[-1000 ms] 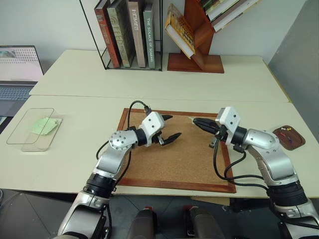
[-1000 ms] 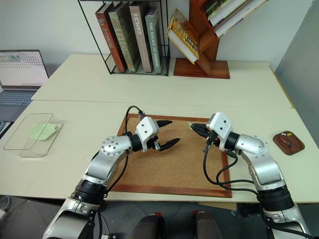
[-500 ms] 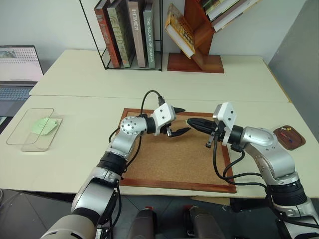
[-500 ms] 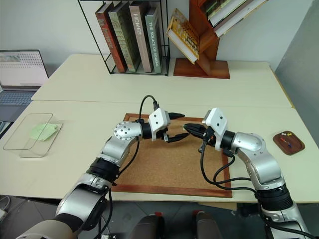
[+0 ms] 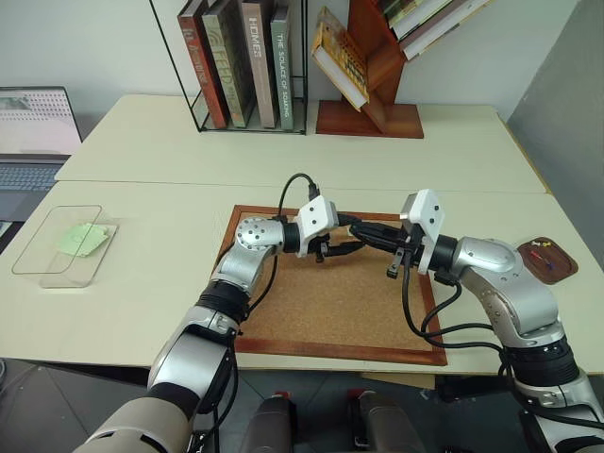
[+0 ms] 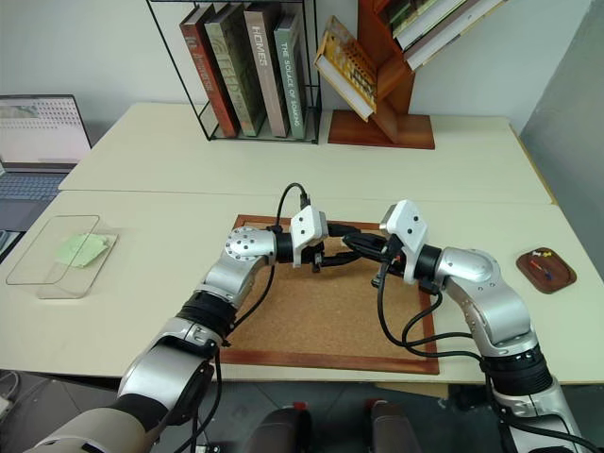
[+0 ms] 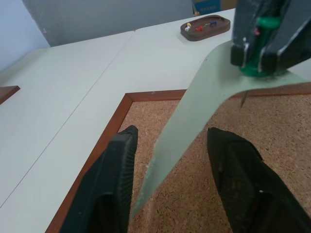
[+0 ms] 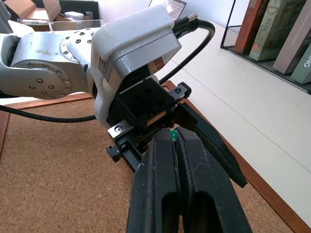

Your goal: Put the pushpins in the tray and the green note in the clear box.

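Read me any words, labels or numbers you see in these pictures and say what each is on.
"HOMES": spine of a brown book in the wire rack.
"THE SOLACE OF..." : spine of the grey-green book beside it; the last word is blurred.
Other spines, the open book and the laptop screen: too small to read.

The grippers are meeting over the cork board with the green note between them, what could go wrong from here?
The green note hangs from the green pushpin pinched in the right gripper; pulling apart may tear it. The left gripper straddles the bent note unclamped, so it may slip or crumple. A dropped pin would land on the cork board, not the tray.
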